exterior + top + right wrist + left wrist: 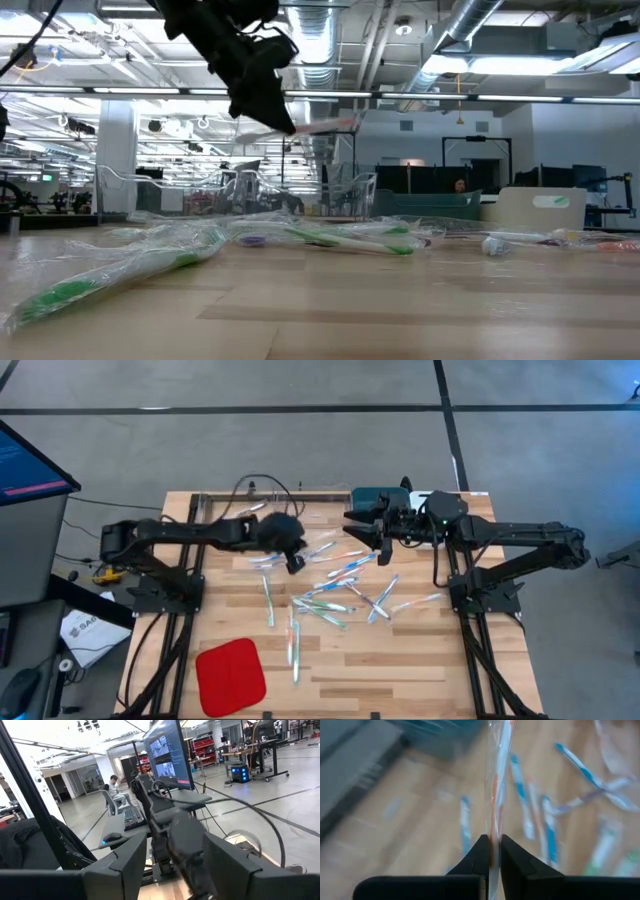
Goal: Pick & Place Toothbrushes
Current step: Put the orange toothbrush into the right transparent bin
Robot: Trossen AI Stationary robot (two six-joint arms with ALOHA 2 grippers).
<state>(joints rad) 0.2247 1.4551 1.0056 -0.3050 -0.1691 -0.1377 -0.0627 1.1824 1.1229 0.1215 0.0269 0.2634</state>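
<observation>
Left claw point(491, 851) clamped on orange-accented toothbrush point(496, 795), lifted clear of surface point(400, 660) for carrying. Remaining toothbrushes point(335, 595) scattered mid-surface. Right claw point(358, 528) apart, waiting at 12 o'clock near teal bin point(375, 496).

Held toothbrush point(499, 780) blurred, tip cut off; scattered toothbrushes point(547, 827) blurred.

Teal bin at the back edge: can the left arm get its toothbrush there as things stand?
Probably yes. The left gripper is shut on an orange-accented toothbrush, lifted off the table. The teal bin sits just beyond, but the right gripper hovers open right beside it and may crowd the approach.
</observation>
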